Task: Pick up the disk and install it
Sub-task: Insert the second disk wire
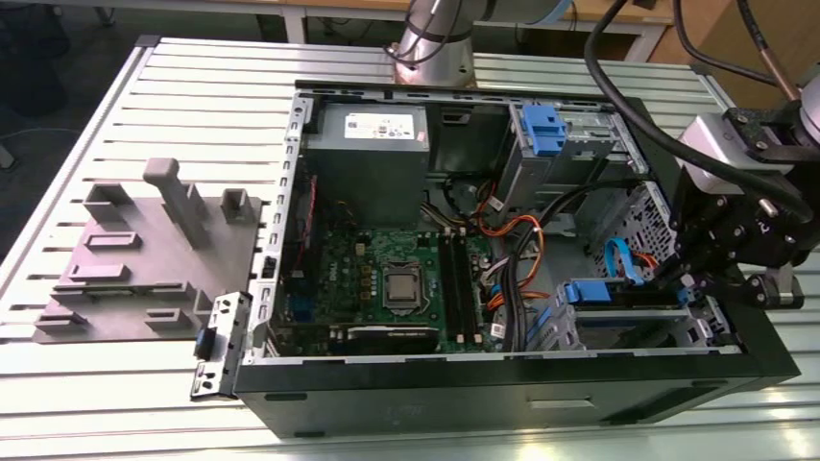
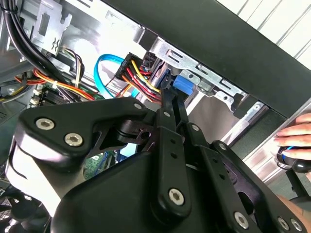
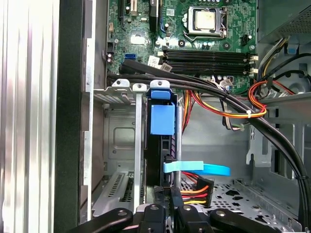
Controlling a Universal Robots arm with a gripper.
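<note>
The disk (image 3: 162,121) stands on edge in the lower drive bay (image 3: 119,141) of the open computer case (image 1: 513,384). Its blue rail tab faces the motherboard. In the exterior view the disk (image 1: 596,293) sits at the case's right front corner. My black gripper (image 1: 686,279) reaches into the case there from the exterior view's right. In both wrist views the two fingers run close together along the disk's narrow end, and the gripper (image 3: 167,209) looks shut on it. The second wrist view has the gripper (image 2: 169,99) just short of the disk's blue tab (image 2: 182,85).
A blue data cable (image 3: 204,168) and a red-yellow-black power plug (image 3: 197,190) lie beside the disk. Thick black cables (image 3: 233,104) cross above the bay. A grey fixture (image 1: 141,259) lies on the slatted table. A person's hand (image 2: 296,133) rests outside the case.
</note>
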